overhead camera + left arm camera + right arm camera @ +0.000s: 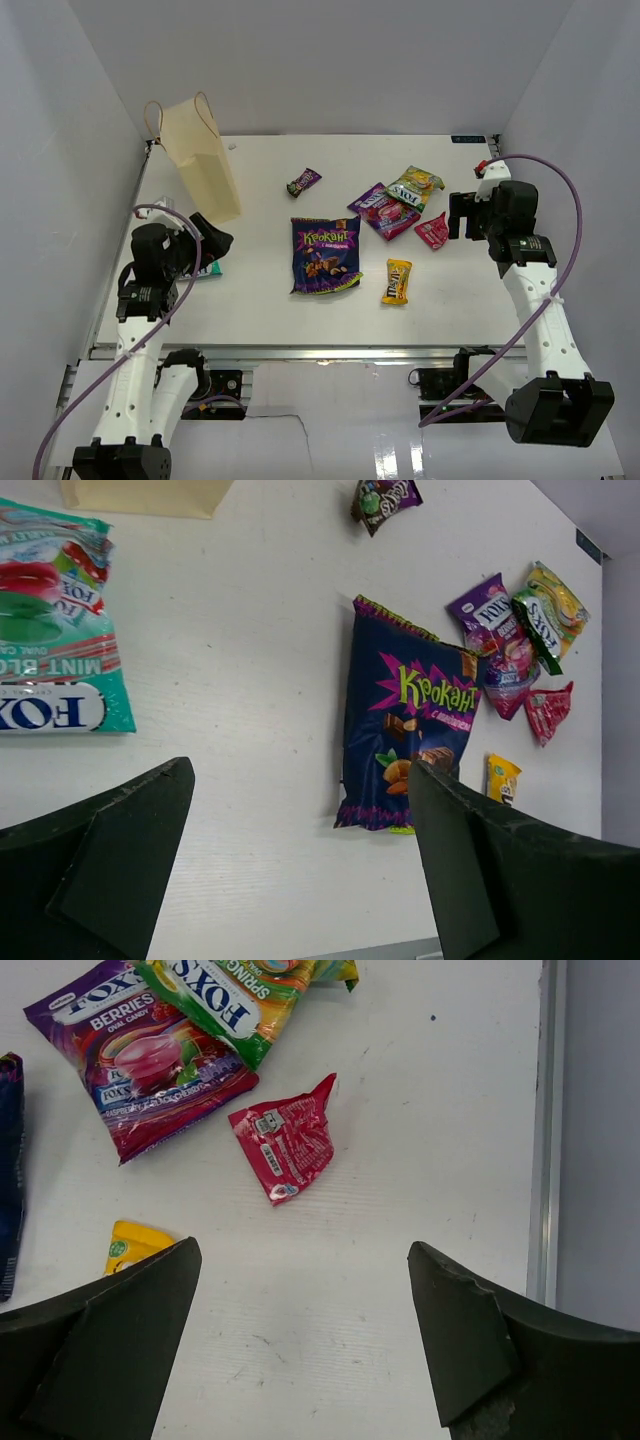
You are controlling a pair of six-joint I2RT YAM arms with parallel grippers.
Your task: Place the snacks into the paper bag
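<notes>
Red-pink packet (285, 1147) ahead of right claw (302, 1255), apart

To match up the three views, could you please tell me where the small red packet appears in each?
Top external: red packet right of centre, near the right arm.
Left wrist: red packet at the far right, mid-height.
Right wrist: red packet near the centre, upper half.
Shared landmark: the purple-pink packet just beside it.

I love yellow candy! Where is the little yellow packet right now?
In the top view, the little yellow packet lies flat on the table, just right of the big purple packet and below the red-pink packet.
</notes>
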